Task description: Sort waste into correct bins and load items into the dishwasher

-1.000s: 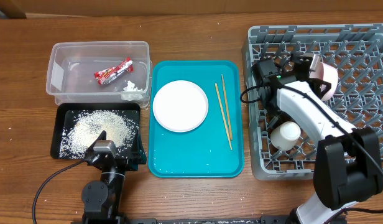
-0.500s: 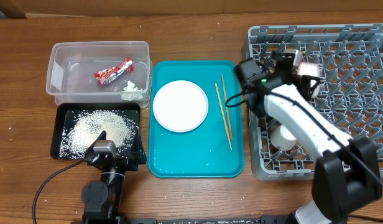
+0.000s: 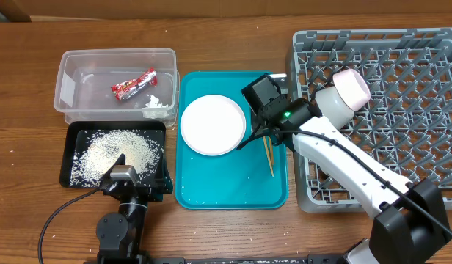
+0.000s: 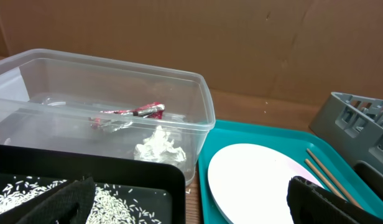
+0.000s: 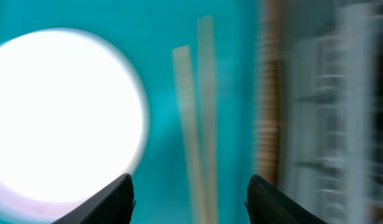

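right arm has swung off the grey rack (image 3: 417, 110) and out over the teal tray (image 3: 226, 183); the right gripper (image 5: 191, 186) hangs spread wide and empty, two chopsticks (image 3: 270, 158) lying under the gap, one plate (image 3: 211, 125) just beside. looks like the chopstick pick-up is in hand: drop, pinch both thin sticks, carry them to the rack, where one bowl (image 3: 347, 89) leans. the cup i can't spot. left gripper (image 4: 194, 199) sits wide open, empty, by the black tray (image 3: 68, 158) of rice (image 3: 116, 150); one wrapper (image 3: 134, 83) and one tissue (image 3: 158, 104) lie in the clear tub (image 3: 72, 81).
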`<act>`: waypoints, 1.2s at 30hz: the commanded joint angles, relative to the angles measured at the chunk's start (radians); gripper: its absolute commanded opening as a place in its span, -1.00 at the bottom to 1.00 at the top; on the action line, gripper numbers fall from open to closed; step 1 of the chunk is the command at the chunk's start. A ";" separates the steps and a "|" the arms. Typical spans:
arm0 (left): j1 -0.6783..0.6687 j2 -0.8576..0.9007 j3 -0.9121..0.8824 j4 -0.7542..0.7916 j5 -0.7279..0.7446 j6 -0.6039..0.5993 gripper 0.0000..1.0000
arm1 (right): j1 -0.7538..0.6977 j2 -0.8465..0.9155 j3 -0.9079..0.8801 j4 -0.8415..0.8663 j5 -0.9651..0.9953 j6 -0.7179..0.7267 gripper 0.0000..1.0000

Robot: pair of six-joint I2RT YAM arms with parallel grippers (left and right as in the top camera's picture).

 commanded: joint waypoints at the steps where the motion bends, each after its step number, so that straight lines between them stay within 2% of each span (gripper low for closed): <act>1: 0.006 -0.005 -0.003 0.000 0.007 -0.009 1.00 | -0.003 0.050 0.019 0.074 -0.371 -0.071 0.19; 8: 0.006 -0.005 -0.003 0.000 0.007 -0.009 1.00 | -0.003 0.161 0.019 0.142 -0.328 0.062 0.20; 11: 0.006 -0.005 -0.003 0.000 0.006 -0.009 1.00 | -0.009 0.234 0.019 0.164 -0.297 0.094 0.13; 13: 0.006 -0.005 -0.003 0.000 0.006 -0.009 1.00 | -0.014 0.279 0.019 0.182 -0.313 0.094 -0.03; 17: 0.006 -0.005 -0.003 0.000 0.007 -0.009 1.00 | -0.019 0.307 0.019 0.198 -0.395 0.093 -0.92; 21: 0.006 -0.005 -0.003 0.000 0.007 -0.009 1.00 | -0.022 0.244 0.020 0.194 -0.388 0.079 -0.92; 23: 0.006 -0.005 -0.003 0.000 0.006 -0.009 1.00 | -0.024 0.180 0.020 0.177 -0.324 0.078 -0.92; 29: 0.006 -0.005 -0.003 0.000 0.006 -0.009 1.00 | -0.024 -0.059 0.020 0.097 0.038 0.079 -0.92; 30: 0.006 -0.005 -0.003 0.000 0.006 -0.009 1.00 | -0.024 -0.107 0.020 0.079 0.157 0.079 -0.92; 31: 0.006 -0.005 -0.003 0.000 0.006 -0.009 1.00 | -0.024 -0.174 0.020 0.053 0.368 0.084 -0.92; 33: 0.006 -0.005 -0.003 0.000 0.006 -0.009 1.00 | -0.049 -0.267 0.020 0.047 0.882 0.086 -0.92; 36: 0.006 -0.005 -0.003 0.000 0.007 -0.009 0.99 | -0.113 -0.281 0.020 0.057 1.146 0.082 -0.92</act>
